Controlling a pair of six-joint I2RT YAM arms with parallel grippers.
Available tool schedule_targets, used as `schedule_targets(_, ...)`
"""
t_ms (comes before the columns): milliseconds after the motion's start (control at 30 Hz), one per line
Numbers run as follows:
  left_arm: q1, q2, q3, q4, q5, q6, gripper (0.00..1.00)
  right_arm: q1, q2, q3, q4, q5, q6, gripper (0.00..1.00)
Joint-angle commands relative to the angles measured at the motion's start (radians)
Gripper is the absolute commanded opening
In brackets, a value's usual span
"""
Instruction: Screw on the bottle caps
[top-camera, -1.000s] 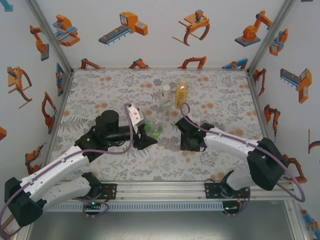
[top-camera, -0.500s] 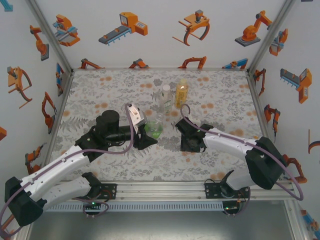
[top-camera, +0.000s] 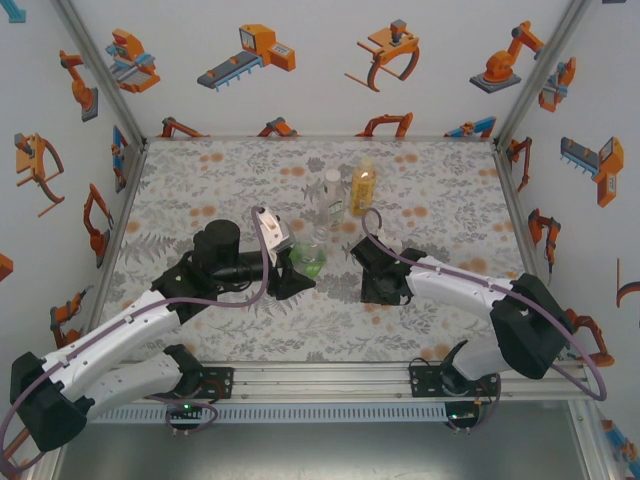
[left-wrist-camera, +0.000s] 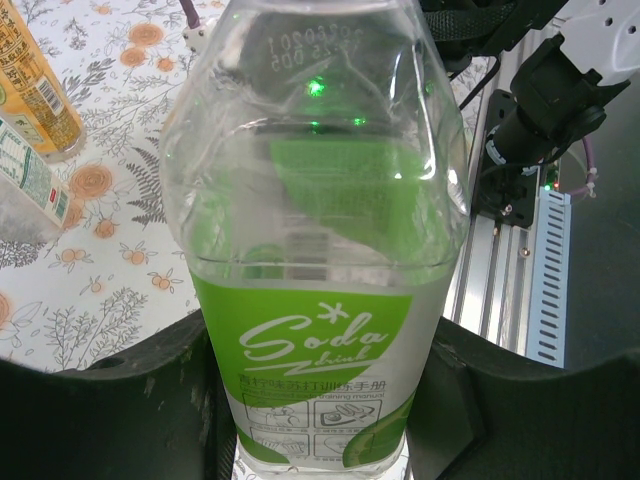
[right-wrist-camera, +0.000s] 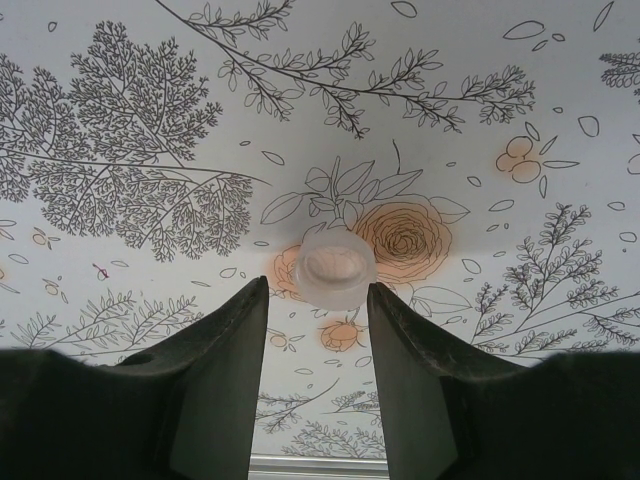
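The left claw (left-wrist-camera: 322, 420) is clenched on the lower body of the green bottle (left-wrist-camera: 318, 230), holding it upright. The right claw (right-wrist-camera: 317, 288), off to the right of the green bottle, is released, its fingers (right-wrist-camera: 215, 380) spread on either side of a pale translucent cap (right-wrist-camera: 335, 268) that lies on the flowered tabletop (right-wrist-camera: 500, 100), level with their tips. Near the green bottle, on its far side, stand the clear bottle (top-camera: 331, 195) and, a little further right, the amber bottle (top-camera: 362, 185)
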Motion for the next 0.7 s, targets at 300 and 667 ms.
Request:
schedule_targets(300,0.000,0.003,0.011,0.011,0.013,-0.019,0.12,-0.018,0.036,-0.027,0.005,-0.002,0.030,0.44)
schedule_targets(667,0.000,0.011,0.015,0.019,0.012,-0.025,0.12,-0.058,0.027,-0.088,0.073,-0.052,0.043,0.34)
